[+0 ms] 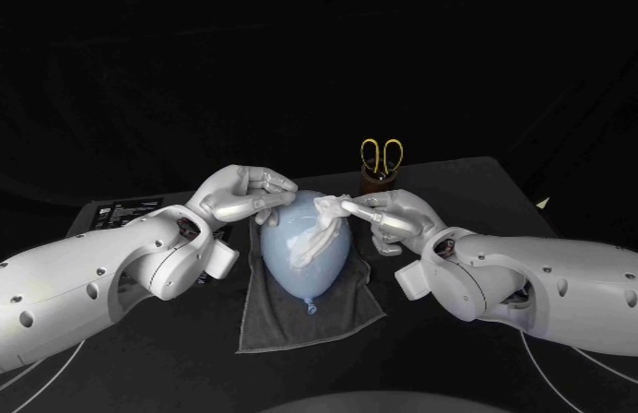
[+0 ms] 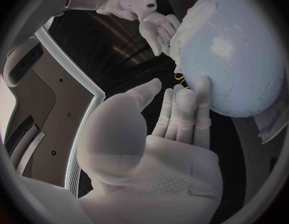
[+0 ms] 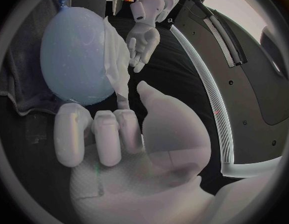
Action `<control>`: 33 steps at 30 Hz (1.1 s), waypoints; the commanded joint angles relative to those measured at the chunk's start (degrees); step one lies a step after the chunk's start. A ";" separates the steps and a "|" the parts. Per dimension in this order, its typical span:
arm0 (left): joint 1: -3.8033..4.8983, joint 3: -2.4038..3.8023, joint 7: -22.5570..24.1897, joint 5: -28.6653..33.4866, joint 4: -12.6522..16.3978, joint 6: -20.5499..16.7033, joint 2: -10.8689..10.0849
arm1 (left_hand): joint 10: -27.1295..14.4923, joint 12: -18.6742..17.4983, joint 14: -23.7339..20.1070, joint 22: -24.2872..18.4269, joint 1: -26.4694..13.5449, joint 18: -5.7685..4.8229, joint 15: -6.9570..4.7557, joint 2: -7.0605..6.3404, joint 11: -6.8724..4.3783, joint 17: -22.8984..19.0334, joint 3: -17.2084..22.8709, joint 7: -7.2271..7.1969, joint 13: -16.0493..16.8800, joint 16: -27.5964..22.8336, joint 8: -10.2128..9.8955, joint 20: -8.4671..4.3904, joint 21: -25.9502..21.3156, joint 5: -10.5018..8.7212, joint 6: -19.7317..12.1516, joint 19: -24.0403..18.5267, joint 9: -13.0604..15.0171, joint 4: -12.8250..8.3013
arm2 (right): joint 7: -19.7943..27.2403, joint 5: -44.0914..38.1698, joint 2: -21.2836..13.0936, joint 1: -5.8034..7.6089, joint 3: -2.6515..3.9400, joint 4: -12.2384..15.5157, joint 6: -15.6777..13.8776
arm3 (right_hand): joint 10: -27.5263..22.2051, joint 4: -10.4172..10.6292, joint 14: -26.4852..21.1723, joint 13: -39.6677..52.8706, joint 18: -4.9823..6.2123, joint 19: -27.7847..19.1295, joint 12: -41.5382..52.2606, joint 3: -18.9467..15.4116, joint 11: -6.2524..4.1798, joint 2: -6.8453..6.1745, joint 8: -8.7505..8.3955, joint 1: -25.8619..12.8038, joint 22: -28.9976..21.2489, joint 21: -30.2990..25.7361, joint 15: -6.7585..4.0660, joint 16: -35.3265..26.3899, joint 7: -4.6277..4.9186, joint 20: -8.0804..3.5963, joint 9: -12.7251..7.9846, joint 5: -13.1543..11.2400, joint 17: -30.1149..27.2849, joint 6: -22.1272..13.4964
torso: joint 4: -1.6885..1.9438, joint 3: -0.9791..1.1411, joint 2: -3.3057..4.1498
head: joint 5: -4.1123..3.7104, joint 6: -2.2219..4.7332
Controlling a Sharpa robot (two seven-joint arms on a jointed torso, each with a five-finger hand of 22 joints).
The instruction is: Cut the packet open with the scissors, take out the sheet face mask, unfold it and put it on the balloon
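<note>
Status: balloon (image 1: pixel 286 258) lies on its side on the grey towel (image 1: pixel 300 325), mid bench (image 1: pixel 459 178), knot (image 1: pixel 312 308) toward the robot. Sheet mask (image 1: pixel 316 236) is on it but bunched: a crumpled band across the upper face, not spread. Scissors (image 1: pixel 383 155) sit in their holder (image 1: pixel 378 185) behind, well apart from the work.

Left hand (image 1: pixel 243 196): holds nothing. Its fingers (image 2: pixel 184 109) are straight and together, held just off the balloon, near its far end, thumb apart. Reads as a reach for the mask.

Right hand (image 1: pixel 390 215): looks to pinch one edge of the mask between thumb and a finger at the balloon's far end. The right wrist view shows a strip of mask running down into that pinch. The contact is partly hidden, so moderate confidence.

Risks as I read them:
- Balloon is round and loose on the towel. A sideways pull on the mask could roll or skid it away, since the left hand does not lean on it.
- Mask is probably damp and clings to itself. Dragging one edge likely moves the whole wad instead of opening it.
- Thin sheet, single pinch point: a hard tug could tear it or slip it out of the fingers.
- Hard fingertip pressure on the skin could pop the balloon.
- If let go while bunched, the mask may slide down the curve onto the towel.

Unfolding likely needs both hands on opposite edges, and that leaves no brace.
</note>
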 commanded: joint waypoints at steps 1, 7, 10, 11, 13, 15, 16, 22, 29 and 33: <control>0.79 0.29 -0.84 -7.23 -0.67 -0.31 0.86 | -0.97 0.04 -1.19 -0.20 0.99 0.34 0.10 0.00 0.11 -1.02 -0.49 0.07 -0.14 -0.39 0.26 0.16 -0.54 0.10 -0.62 -0.25 -0.12 -0.20 | -0.42 -3.58 0.48 0.05 0.04 0.11 -0.34 | 4.33 -4.03 6.00 13.19 0.25 1.75 0.79 3.13 -0.85 1.12 0.62 5.34 11.96 0.53 -0.56 0.24 -0.59 -0.39 0.33 -0.11 15.05 2.20 | 0.05 0.02 -0.02 | 0.03 0.16; 1.91 0.47 -1.99 -11.95 -1.84 0.80 2.30 | -2.75 0.13 -3.48 -0.42 1.94 0.33 0.29 -0.35 0.27 -2.98 -0.87 -0.06 -0.35 -0.64 0.74 0.33 -1.00 0.09 -0.67 -0.58 -0.33 -0.51 | -0.71 -5.87 1.18 0.12 0.05 0.22 -3.80 | 5.82 -9.71 6.00 14.90 -0.14 2.53 3.24 9.76 -1.80 2.90 3.89 7.99 12.47 2.19 -1.46 0.24 -1.50 -1.32 2.27 -0.12 15.05 5.98 | -0.02 0.02 -0.11 | 0.16 0.60; 2.34 0.51 -2.75 -14.81 -2.57 1.24 3.19 | -4.12 0.26 -5.21 -0.57 1.89 0.27 0.60 -0.80 0.59 -4.19 -1.49 0.20 -0.44 -0.70 0.66 0.56 -1.38 0.07 -1.28 -0.98 -0.62 -0.39 | -0.06 -6.29 1.32 0.45 0.11 0.42 -5.64 | 5.98 -10.92 6.00 15.10 -0.32 2.90 3.52 12.52 -1.89 2.76 4.57 6.25 12.71 3.00 -1.59 0.24 -1.65 -1.46 2.85 0.01 15.05 5.90 | 0.01 0.00 -0.12 | 0.14 1.04; 2.46 0.52 -2.97 -15.67 -2.88 1.29 3.53 | -4.79 0.26 -5.68 -0.67 1.69 0.25 0.78 -1.02 0.76 -4.27 -1.90 0.35 -0.52 -0.48 0.57 0.71 -1.58 0.07 -1.65 -1.17 -0.78 -0.20 | 0.07 -6.33 1.37 0.67 0.13 0.44 -5.99 | 5.98 -11.45 6.00 15.10 -0.36 2.96 3.52 13.75 -1.95 2.65 4.92 5.37 12.75 3.13 -1.64 0.24 -1.72 -1.49 3.15 -0.04 15.05 5.85 | 0.01 -0.01 -0.12 | 0.13 1.14; 2.64 0.54 -3.33 -16.87 -3.44 1.22 4.18 | -6.34 0.15 -6.72 -0.89 1.57 0.24 1.15 -1.30 1.12 -4.47 -2.76 0.67 -0.79 0.04 0.37 1.06 -2.03 0.06 -2.55 -1.49 -1.09 0.11 | 0.24 -6.38 1.48 1.13 0.14 0.46 -6.43 | 5.98 -11.93 6.00 15.10 -0.39 3.01 3.52 14.90 -2.01 2.54 5.32 4.50 12.79 3.26 -1.68 0.24 -1.77 -1.52 3.48 -0.10 15.05 5.78 | 0.02 -0.01 -0.12 | 0.14 1.54; 2.75 0.56 -3.68 -17.65 -3.95 0.89 4.80 | -7.66 -0.02 -7.42 -1.06 1.49 0.24 1.46 -1.45 1.44 -4.66 -3.56 0.99 -1.08 0.48 0.19 1.34 -2.35 0.06 -3.39 -1.64 -1.33 0.41 | 0.35 -6.41 1.60 1.59 0.15 0.49 -6.59 | 5.98 -12.25 6.00 15.10 -0.40 3.04 3.52 15.59 -2.05 2.40 5.63 3.89 12.81 3.34 -1.71 0.24 -1.83 -1.56 3.71 -0.10 15.05 5.73 | 0.02 -0.04 -0.11 | 0.21 1.93; 2.79 0.57 -3.80 -17.94 -4.14 0.76 5.03 | -8.00 -0.01 -7.58 -1.10 1.49 0.25 1.54 -1.43 1.52 -4.72 -3.79 1.05 -1.15 0.64 0.18 1.42 -2.43 0.06 -3.59 -1.66 -1.39 0.52 | 0.38 -6.41 1.64 1.75 0.16 0.52 -6.61 | 5.98 -12.34 6.00 15.10 -0.41 3.06 3.52 15.80 -2.06 2.37 5.72 3.70 12.82 3.37 -1.72 0.24 -1.84 -1.57 3.78 -0.10 15.05 5.72 | 0.03 -0.05 -0.12 | 0.22 2.03; 3.20 0.60 -5.44 -20.21 -5.63 0.86 6.92 | -10.43 0.13 -8.73 -1.49 1.37 0.28 2.13 -1.72 2.11 -5.42 -6.37 1.61 -1.78 1.78 0.31 2.02 -3.10 0.02 -4.79 -1.81 -1.74 1.45 | 0.25 -6.43 1.77 2.82 0.18 0.78 -5.91 | 5.98 -12.54 6.00 15.10 -0.39 3.02 3.52 16.39 -2.09 2.26 6.06 2.94 12.79 3.28 -1.74 0.24 -1.88 -1.60 4.04 -0.11 15.05 5.60 | -0.02 -0.07 -0.14 | 0.34 2.79; 3.59 0.64 -7.72 -22.14 -7.85 2.13 9.31 | -11.80 -0.02 -8.57 -1.58 1.64 0.37 2.36 -1.62 2.35 -6.52 -10.84 1.74 -3.12 3.97 0.50 2.31 -3.04 0.02 -5.67 -1.02 -2.15 3.03 | -0.45 -7.07 2.02 3.29 0.19 0.64 -2.08 | 5.98 -12.57 6.00 15.10 -0.37 2.98 3.52 16.54 -2.10 2.30 6.11 2.80 12.77 3.19 -1.74 0.24 -1.89 -1.60 4.09 -0.10 15.05 5.53 | -0.04 -0.07 -0.28 | 0.98 4.45; 3.78 0.66 -8.43 -22.38 -9.20 2.55 10.46 | -12.03 -0.69 -7.81 -1.24 2.86 0.39 2.28 -0.72 2.30 -7.36 -12.57 1.65 -4.33 5.46 0.48 2.23 -2.32 -0.01 -5.75 -0.21 -2.45 3.57 | -1.01 -8.02 2.19 3.45 0.19 0.62 0.28 | 5.98 -12.57 6.00 15.10 -0.36 2.97 3.52 16.58 -2.10 2.31 6.13 2.75 12.76 3.17 -1.74 0.24 -1.89 -1.60 4.11 -0.11 15.05 5.50 | -0.06 -0.04 -0.38 | 1.16 4.92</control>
